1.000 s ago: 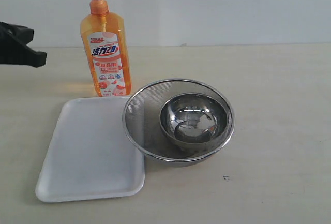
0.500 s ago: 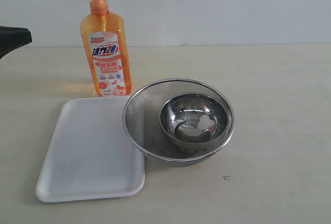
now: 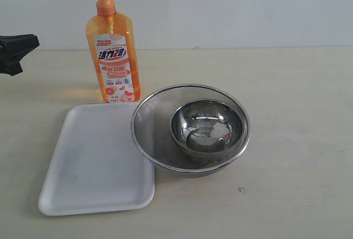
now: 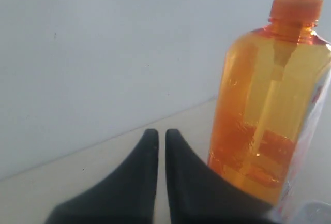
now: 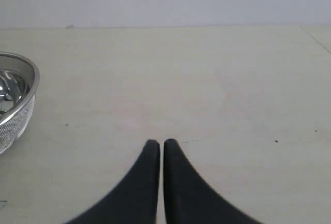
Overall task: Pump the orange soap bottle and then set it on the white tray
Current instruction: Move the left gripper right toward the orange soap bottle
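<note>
Beige table (image 3: 298, 112) — orange soap bottle (image 3: 113, 62) upright, clear of the clenched left claw (image 4: 156, 136)

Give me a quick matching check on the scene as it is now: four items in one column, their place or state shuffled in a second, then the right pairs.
Column one
1. orange soap bottle
2. white tray
3. small steel bowl
4. left pincer

Column two
A. sitting inside the mesh bowl
B. shut, holding nothing
C. upright on the table, beyond the tray's far edge
D. lying flat, left of the mesh bowl

Pairs: 1-C, 2-D, 3-A, 4-B
</note>
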Robot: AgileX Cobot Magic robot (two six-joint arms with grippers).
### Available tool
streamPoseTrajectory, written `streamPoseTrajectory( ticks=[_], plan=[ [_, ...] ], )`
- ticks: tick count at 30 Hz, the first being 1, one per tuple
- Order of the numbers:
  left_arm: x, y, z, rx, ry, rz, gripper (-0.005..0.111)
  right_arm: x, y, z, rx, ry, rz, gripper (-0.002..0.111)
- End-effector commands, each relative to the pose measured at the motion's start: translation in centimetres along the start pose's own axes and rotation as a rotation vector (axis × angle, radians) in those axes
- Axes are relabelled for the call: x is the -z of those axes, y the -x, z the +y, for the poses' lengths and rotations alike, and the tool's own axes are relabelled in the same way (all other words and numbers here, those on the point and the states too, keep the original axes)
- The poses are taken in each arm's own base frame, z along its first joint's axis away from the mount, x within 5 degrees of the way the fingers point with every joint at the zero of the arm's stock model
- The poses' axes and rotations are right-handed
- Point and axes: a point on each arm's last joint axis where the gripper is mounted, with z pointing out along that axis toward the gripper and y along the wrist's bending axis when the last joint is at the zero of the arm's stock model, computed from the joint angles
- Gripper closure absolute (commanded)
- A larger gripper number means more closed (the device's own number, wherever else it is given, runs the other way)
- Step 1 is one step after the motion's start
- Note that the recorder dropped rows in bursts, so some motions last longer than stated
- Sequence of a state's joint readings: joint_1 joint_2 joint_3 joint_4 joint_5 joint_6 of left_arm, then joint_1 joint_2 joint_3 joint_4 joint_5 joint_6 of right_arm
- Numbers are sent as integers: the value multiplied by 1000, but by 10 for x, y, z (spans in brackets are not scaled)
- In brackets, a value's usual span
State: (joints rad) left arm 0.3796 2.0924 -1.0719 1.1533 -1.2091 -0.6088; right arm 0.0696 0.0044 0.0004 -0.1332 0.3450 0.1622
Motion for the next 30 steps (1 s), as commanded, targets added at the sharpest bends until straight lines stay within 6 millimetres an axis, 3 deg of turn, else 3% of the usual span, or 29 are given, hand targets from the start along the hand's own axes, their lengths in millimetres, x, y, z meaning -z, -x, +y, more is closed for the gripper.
streamPoseTrajectory(
  ticks=[1,12,15,21,23,30],
  plan=[
    [-2,0,-5,-128,-57,14,102,0,1,0,8,-2,-16,108],
    [-23,19,-12,-118,-315,159,99,0,1,0,8,-2,-16,108],
    [-31,18,-19,-116,-333,152,82,0,1,0,8,-2,-16,108],
    [-37,9,-18,-66,-312,131,23,0,1,0,8,-2,-16,108],
    [-39,4,-18,-101,-312,123,9,0,1,0,8,-2,-16,108],
    [-41,-2,-18,-101,-310,119,4,0,1,0,8,-2,-16,108]
  ],
)
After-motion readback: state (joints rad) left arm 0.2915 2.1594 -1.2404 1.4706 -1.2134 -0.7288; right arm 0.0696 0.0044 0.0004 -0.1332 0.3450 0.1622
